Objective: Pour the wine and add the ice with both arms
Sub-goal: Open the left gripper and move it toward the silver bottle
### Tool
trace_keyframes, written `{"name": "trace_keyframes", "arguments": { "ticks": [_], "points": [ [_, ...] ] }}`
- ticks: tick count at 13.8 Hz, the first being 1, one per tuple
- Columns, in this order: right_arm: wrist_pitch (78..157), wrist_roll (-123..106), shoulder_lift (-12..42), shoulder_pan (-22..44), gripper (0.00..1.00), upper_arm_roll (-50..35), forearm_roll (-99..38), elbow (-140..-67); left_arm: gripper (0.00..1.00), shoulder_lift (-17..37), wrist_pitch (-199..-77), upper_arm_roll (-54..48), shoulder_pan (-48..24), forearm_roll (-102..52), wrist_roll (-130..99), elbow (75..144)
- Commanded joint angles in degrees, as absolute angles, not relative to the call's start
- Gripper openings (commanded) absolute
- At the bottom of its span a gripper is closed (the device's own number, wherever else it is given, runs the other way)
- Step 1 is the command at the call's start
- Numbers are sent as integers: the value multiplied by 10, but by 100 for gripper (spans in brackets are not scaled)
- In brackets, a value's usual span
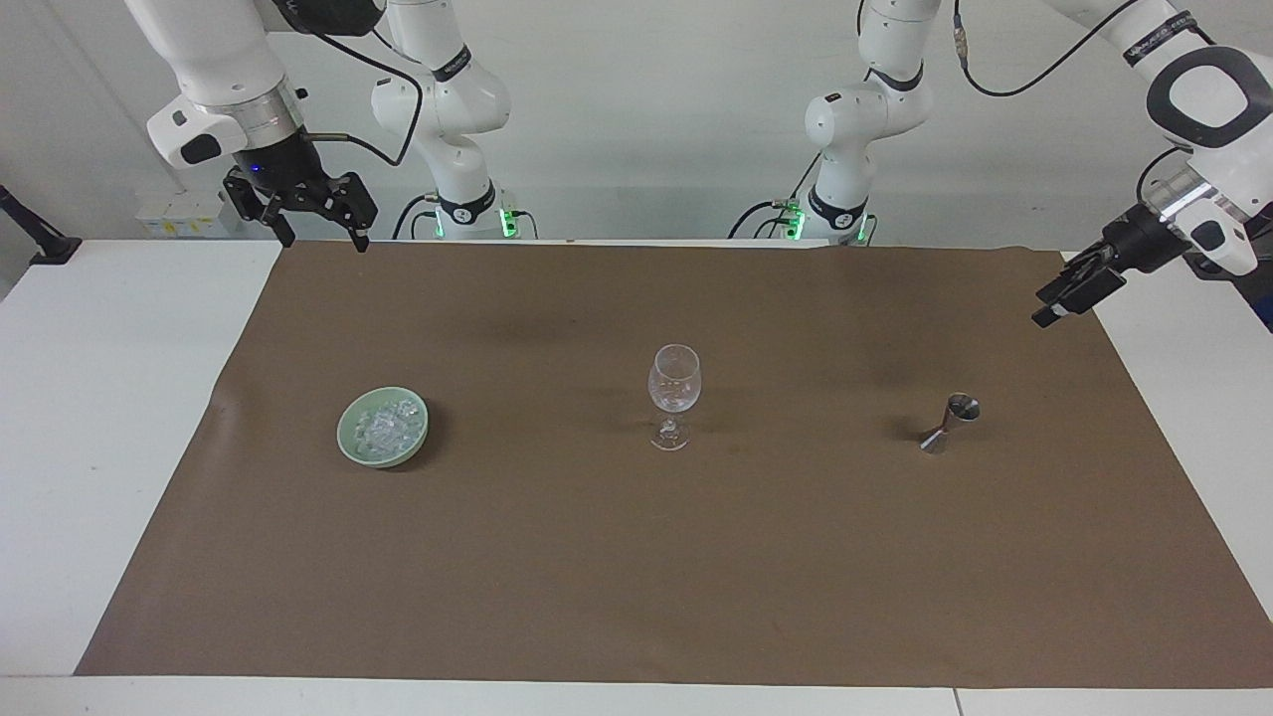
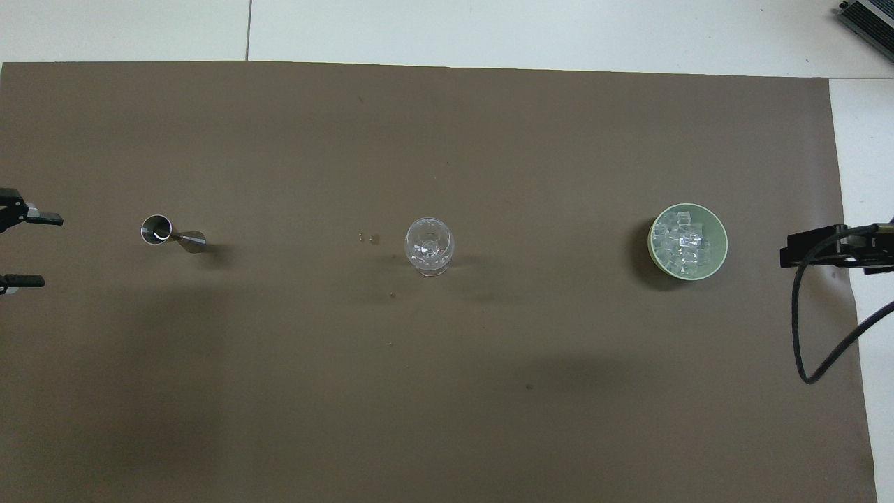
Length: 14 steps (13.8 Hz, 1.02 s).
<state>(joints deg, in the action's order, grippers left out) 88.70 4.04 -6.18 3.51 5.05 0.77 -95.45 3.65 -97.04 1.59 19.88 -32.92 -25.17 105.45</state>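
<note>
Waiting upright mid-mat, the clear stemmed wine glass (image 1: pixel 674 395) is looking empty. The ice (image 1: pixel 383 428) is sitting in the green bowl (image 1: pixel 352 441); the silver jigger (image 1: pixel 950 422) is standing untouched. Left gripper (image 2: pixel 21 248) and right gripper (image 1: pixel 312 227) are hanging open, holding nothing.

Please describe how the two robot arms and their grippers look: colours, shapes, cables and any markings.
Both arms are white and rounded, with dark joint caps, silver wrist rings and green lights at the bases. The right gripper is black, with a small blue light above it. The left gripper is black too. Black cables loop along both arms.
</note>
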Motion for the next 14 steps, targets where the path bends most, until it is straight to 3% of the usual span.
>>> {"name": "trace_keyframes", "arguments": {
  "ticks": [1,6,14],
  "points": [
    [900,33,-76,33,100,49,-2,-972,100,54,-977,11,220,-357,-265,1062],
    [893,33,-76,33,100,49,-2,-971,100,67,-976,11,240,-408,-307,1087],
    [892,33,-76,33,100,49,-2,-971,100,148,-974,11,269,-476,-334,1084]
  ]
}}
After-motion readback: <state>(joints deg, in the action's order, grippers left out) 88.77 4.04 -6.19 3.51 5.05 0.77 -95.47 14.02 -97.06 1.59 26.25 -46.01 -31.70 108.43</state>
